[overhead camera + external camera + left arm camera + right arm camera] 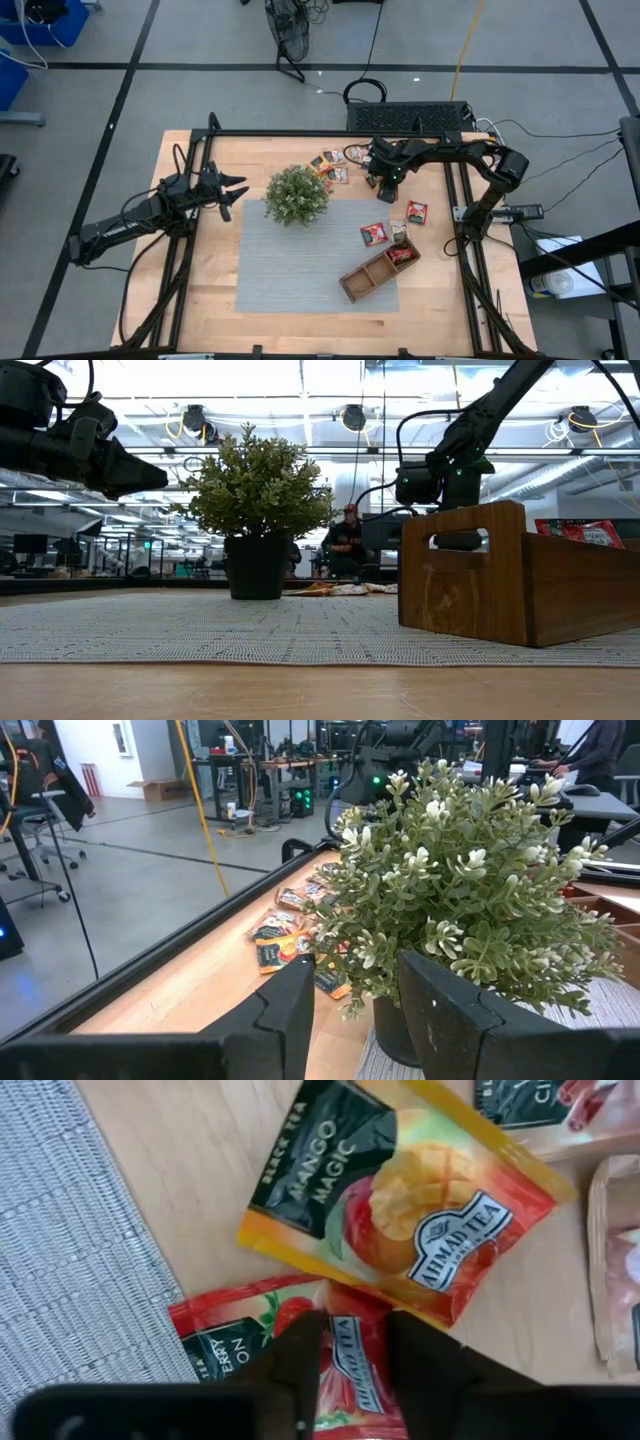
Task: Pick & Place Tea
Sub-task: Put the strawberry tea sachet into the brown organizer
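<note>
Tea sachets (pixel 334 166) lie scattered on the tabletop (pixel 200 290) behind a plant (pixel 296 195). Right hand (pixel 352 1355) pinches a red strawberry sachet (pixel 235 1342) there. Left hand (pixel 236 193) hovers, fingers spread, beside the plant.

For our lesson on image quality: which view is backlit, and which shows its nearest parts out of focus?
Low view: bright ceiling lights behind leave the plant and wooden tray dark, nearly silhouetted. Right wrist view: the right end effector looks soft-edged in the foreground, while print on the orange mango sachet stays sharp.
</note>
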Available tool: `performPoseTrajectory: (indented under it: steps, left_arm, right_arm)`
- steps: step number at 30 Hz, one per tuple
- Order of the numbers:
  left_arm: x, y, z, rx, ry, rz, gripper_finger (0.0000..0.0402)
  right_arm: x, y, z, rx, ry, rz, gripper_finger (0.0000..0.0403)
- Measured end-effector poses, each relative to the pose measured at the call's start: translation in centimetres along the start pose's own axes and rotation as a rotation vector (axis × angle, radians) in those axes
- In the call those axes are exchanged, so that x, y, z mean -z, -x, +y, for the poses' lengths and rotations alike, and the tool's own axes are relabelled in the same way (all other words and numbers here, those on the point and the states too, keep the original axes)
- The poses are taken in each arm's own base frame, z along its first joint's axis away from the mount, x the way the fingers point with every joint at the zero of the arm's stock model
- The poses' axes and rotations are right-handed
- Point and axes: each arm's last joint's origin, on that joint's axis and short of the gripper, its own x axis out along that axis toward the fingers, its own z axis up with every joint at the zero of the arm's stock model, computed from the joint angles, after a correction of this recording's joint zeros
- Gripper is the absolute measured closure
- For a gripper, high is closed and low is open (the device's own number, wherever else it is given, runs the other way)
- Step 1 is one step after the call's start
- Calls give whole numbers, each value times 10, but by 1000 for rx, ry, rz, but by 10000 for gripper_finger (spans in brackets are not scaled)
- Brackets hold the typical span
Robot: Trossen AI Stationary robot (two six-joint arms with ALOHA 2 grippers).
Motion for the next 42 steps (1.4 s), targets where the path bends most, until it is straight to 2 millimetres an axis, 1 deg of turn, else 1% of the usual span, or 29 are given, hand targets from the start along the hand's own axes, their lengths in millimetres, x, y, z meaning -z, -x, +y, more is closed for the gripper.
performPoseTrajectory:
  steps: [5,6,10,13,16,19,23,27,30,32,36,39,42]
  left_arm:
    - [0,0,0,0,0,1,254]
    - [0,0,0,0,0,0,254]
    - [0,0,0,0,0,0,254]
    - [0,0,0,0,0,0,254]
    - [0,0,0,0,0,0,254]
    - [0,0,0,0,0,0,254]
    - [0,0,0,0,0,0,254]
    - [0,0,0,0,0,0,254]
    - [0,0,0,0,0,0,254]
    - [0,0,0,0,0,0,254]
    - [0,0,0,0,0,0,254]
    - [0,0,0,0,0,1,254]
    - [0,0,0,0,0,0,254]
  right_arm:
    - [0,0,0,-1,26,-1,383]
    - [0,1,0,-1,36,-2,391]
    - [0,1,2,0,54,-3,396]
    - [-1,8,6,53,76,-16,398]
    - [-2,25,15,111,107,-68,399]
    - [0,48,27,152,121,-142,400]
    - [11,83,56,197,159,-235,401]
    - [32,115,96,303,219,-335,402]
    - [52,131,131,323,308,-410,402]
    - [67,133,152,330,360,-465,402]
    - [94,125,184,327,414,-522,402]
    - [111,119,203,318,420,-559,402]
    - [128,119,217,282,423,-605,402]
